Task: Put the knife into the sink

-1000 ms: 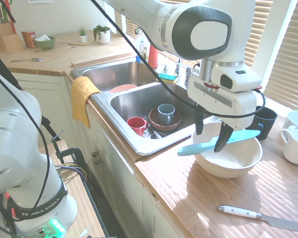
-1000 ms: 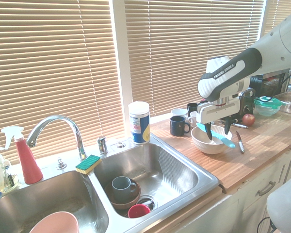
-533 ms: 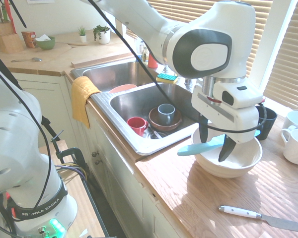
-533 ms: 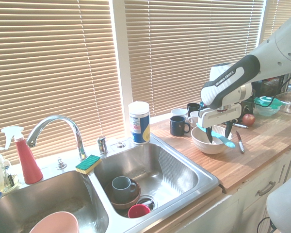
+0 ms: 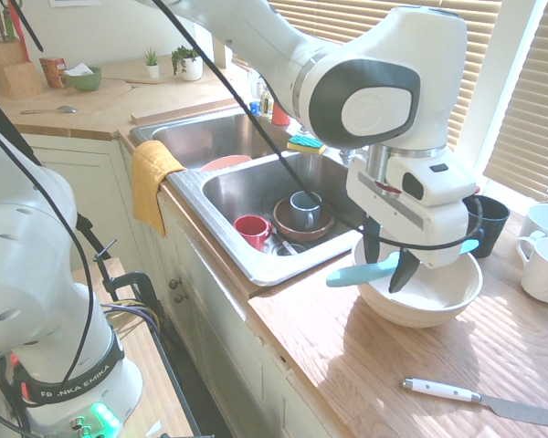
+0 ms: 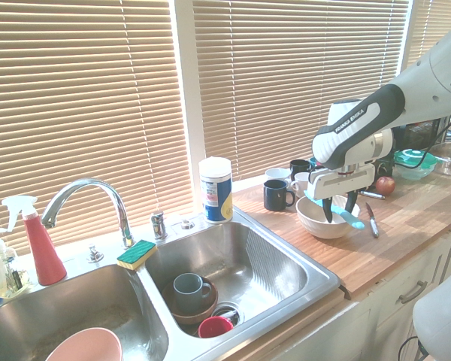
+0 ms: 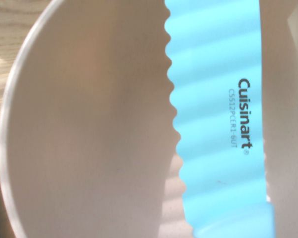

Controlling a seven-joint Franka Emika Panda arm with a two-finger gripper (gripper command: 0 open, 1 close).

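Observation:
The turquoise knife (image 5: 352, 273) lies across the rim of a white bowl (image 5: 438, 301) on the wooden counter, its handle end sticking out toward the sink (image 5: 256, 269). My gripper (image 5: 385, 276) is lowered over the bowl, one finger on each side of the knife, still open with a narrow gap. The second exterior view shows the same: gripper (image 6: 337, 216) astride the knife (image 6: 351, 219) over the bowl (image 6: 316, 222), right of the sink (image 6: 286, 278). Close up, the wrist view shows the serrated blade (image 7: 216, 124) over the bowl (image 7: 89, 124).
A white-handled metal knife (image 5: 443, 391) lies near the counter's front edge. A dark mug (image 5: 489, 219) and white mugs (image 5: 546, 265) stand behind the bowl. The near basin holds a red cup (image 5: 252, 230) and a grey mug (image 5: 303, 210) in a brown bowl. A yellow towel (image 5: 151, 178) hangs over the sink's front.
My gripper has come down a little around the knife, and its fingers have drawn closer together. The knife has not moved.

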